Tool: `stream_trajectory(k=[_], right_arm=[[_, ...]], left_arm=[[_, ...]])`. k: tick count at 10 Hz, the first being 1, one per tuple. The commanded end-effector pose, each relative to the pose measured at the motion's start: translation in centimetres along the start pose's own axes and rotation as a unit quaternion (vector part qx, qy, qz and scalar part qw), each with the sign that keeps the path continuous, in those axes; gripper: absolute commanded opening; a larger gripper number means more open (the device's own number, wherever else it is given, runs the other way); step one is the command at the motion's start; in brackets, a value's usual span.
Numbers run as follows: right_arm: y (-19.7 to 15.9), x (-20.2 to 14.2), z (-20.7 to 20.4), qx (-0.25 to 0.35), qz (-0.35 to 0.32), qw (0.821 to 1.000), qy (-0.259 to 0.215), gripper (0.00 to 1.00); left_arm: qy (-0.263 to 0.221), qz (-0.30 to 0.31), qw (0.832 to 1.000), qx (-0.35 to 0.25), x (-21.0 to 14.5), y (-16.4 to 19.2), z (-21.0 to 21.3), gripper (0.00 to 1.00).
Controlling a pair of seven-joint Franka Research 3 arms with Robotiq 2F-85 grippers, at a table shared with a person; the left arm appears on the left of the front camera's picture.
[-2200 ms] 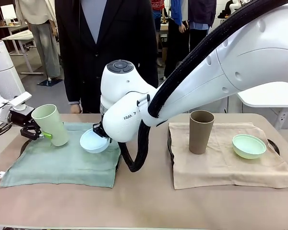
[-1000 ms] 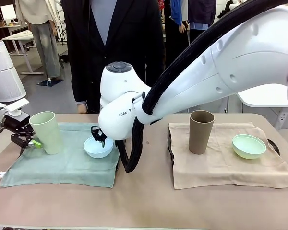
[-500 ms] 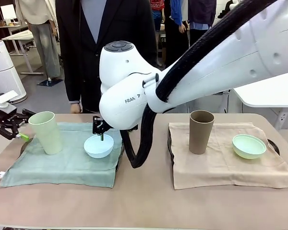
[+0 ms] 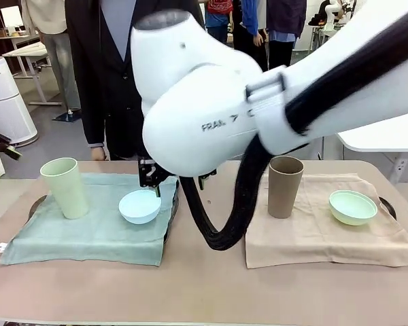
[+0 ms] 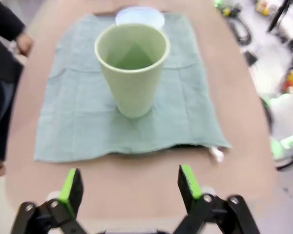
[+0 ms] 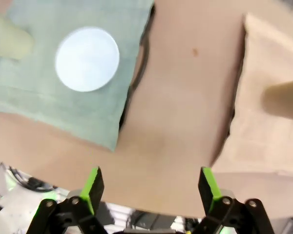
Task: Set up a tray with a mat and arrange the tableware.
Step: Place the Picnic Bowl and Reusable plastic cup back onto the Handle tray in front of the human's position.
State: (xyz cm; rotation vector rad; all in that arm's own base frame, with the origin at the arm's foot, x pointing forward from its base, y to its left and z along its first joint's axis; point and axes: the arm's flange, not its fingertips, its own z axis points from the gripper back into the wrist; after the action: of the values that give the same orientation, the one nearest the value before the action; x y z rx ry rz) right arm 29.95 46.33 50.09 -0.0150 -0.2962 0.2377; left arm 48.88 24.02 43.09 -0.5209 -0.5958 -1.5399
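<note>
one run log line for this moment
left tool: open, empty | right tool: open, empty | green tumbler, blue bowl: on green mat

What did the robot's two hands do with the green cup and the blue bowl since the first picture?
The left gripper set the pale green tumbler upright on the green mat, let go and pulled back, open. The right gripper put the light blue bowl down on that mat, let go and rose, open. The taupe-brown tumbler and mint green bowl stayed put.
</note>
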Motion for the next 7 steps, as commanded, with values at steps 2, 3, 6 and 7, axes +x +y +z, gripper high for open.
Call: stream_trajectory(k=[2,3,6,7], right_arm=[[0.0,0.0,0.0,0.000,0.000,1.000,0.000,1.00],[0.0,0.0,0.0,0.000,0.000,1.000,0.000,1.00],[0.0,0.0,0.0,0.000,0.000,1.000,0.000,1.00],[0.0,0.0,0.0,0.000,0.000,1.000,0.000,1.00]], left_arm=[[0.000,0.000,1.000,0.000,0.0,0.0,0.0,1.00],[0.000,0.000,1.000,0.000,0.0,0.0,0.0,1.00],[0.000,0.000,1.000,0.000,0.0,0.0,0.0,1.00],[0.000,0.000,1.000,0.000,0.0,0.0,0.0,1.00]])
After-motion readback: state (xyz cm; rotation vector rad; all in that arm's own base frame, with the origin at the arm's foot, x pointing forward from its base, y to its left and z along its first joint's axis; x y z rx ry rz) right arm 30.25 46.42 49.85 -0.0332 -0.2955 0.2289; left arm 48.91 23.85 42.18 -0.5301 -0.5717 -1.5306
